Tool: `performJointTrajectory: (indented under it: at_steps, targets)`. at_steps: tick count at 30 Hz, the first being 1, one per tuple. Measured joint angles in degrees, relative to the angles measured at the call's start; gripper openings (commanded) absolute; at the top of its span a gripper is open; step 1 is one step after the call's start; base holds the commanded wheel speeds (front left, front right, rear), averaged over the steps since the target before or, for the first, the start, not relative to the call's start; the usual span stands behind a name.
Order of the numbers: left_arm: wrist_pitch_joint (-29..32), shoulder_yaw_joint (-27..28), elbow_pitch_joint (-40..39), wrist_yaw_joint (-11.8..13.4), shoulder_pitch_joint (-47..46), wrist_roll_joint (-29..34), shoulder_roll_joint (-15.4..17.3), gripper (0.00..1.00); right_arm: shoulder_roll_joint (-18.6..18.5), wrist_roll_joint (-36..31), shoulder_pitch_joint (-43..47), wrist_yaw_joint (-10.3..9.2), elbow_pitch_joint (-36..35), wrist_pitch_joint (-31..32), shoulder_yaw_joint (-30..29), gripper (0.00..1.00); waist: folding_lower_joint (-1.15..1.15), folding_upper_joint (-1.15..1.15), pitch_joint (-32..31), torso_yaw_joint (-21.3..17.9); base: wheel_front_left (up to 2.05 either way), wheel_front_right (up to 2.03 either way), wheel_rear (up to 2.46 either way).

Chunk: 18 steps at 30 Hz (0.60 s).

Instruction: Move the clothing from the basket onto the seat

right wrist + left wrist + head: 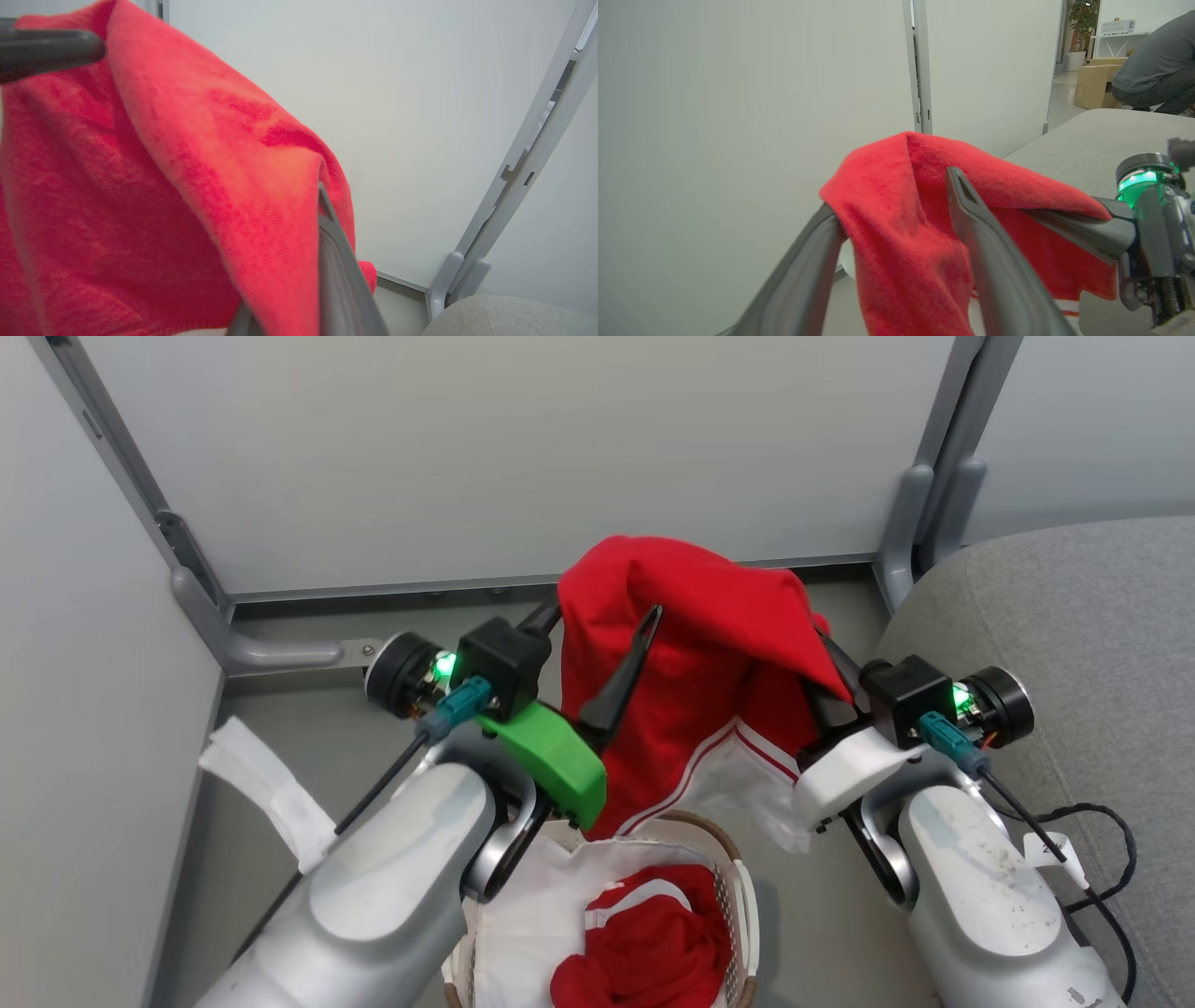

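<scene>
Clothing item one, a red garment [691,644] with white stripes and white trim at the hem, hangs in the air above the basket [721,847], stretched between both arms. Right gripper [323,196] is clenched on the garment's right edge, fingers pressed together with red fabric folded over them in the right wrist view. Left gripper [890,192] is released, its two dark fingers spread wide. Fabric drapes between them, with one finger in front of the cloth and the other behind it in the head view. The hem reaches down to the basket rim in the head view; cannot tell if it touches. Second red garment [653,943], also white-striped, lies bunched inside the basket on a white cloth sheet [532,915] that lines it. Basket sits on the grey floor [822,915] between the two forearms, at the bottom of the head view. Seat [1074,616], grey upholstered, is at the robot's right, near the basket, with a black cable [1111,859] running over its near edge. White partition panel [523,457] with grey frame stands behind the basket. Strip of white tape [271,793] is attached to the left arm's cable. In the left wrist view a person [1157,60] crouches beyond the seat, next to cardboard boxes [1094,84].
</scene>
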Motion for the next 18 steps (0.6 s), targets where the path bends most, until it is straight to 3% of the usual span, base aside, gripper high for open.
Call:
performJointTrajectory:
  at_steps: [9, 18]
  targets:
    - [-3.9, 2.0, 2.0, 1.1, 10.0, -0.6, 0.0, 1.0, 0.0, -1.6, -0.1, 0.0, -1.6, 0.0, -3.6, 0.0, 0.0, 0.0, 0.3, -0.2, 0.0, 0.0, 0.0]
    - [-4.3, 5.9, -0.1, -0.1, 19.7, 1.8, 0.7, 1.0, 0.0, -5.0, 3.5, 0.0, -3.2, 0.0, -9.6, 0.0, 0.0, 0.0, 0.6, -1.1, 0.0, 0.0, 0.0]
